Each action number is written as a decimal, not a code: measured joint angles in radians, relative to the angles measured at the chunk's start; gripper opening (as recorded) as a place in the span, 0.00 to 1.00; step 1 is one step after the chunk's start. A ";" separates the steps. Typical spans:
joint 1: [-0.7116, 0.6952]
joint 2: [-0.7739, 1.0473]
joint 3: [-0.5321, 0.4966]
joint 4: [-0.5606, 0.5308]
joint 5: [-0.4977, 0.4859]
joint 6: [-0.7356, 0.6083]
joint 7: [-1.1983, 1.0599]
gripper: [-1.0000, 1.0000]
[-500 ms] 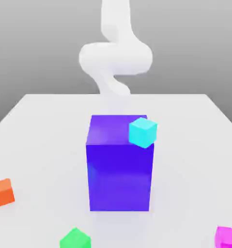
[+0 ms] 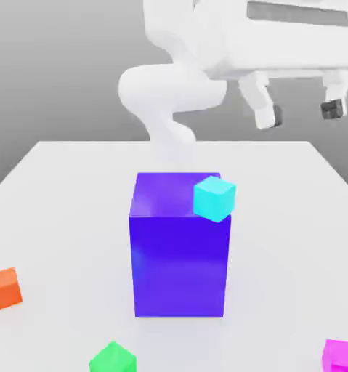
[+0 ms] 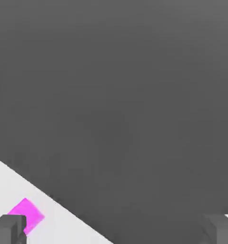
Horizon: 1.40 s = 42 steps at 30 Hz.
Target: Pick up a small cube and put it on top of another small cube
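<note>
The small cube is bright magenta and rests on the white table at the near corner on the exterior view's right, partly cut by the frame edge. It also shows in the hand view as a magenta cube beside one dark fingertip. My gripper hangs high above the table's far right side, well away from that cube. It is open, its two dark-tipped fingers spread wide with nothing between them.
A tall blue-purple block stands mid-table, with a small cyan cube at its upper right corner. An orange cube lies at the exterior view's left edge and a green cube at the near edge.
The hand and its spread fingers have come into the exterior view at the upper right, where before only the arm's elbow showed. The cubes and the block have not moved.
</note>
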 joint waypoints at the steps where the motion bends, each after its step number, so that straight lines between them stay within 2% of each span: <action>1: 0.010 0.036 0.006 0.004 0.004 0.009 -0.029 0.50; 8: 0.081 0.286 0.046 0.027 -0.015 0.073 -0.203 0.50; 16: 0.146 0.565 0.076 0.055 -0.137 0.154 -0.325 0.50; 20: 0.158 0.710 0.071 0.084 -0.157 0.255 -0.330 0.50; 21: 0.159 0.730 0.071 0.089 -0.158 0.269 -0.330 0.00; 27: 0.159 0.739 0.070 0.091 -0.159 0.275 -0.330 0.00; 32: 0.152 0.602 0.073 0.059 -0.151 0.170 -0.335 0.00; 42: -0.085 0.423 -0.143 -0.088 -0.047 0.131 -0.281 0.00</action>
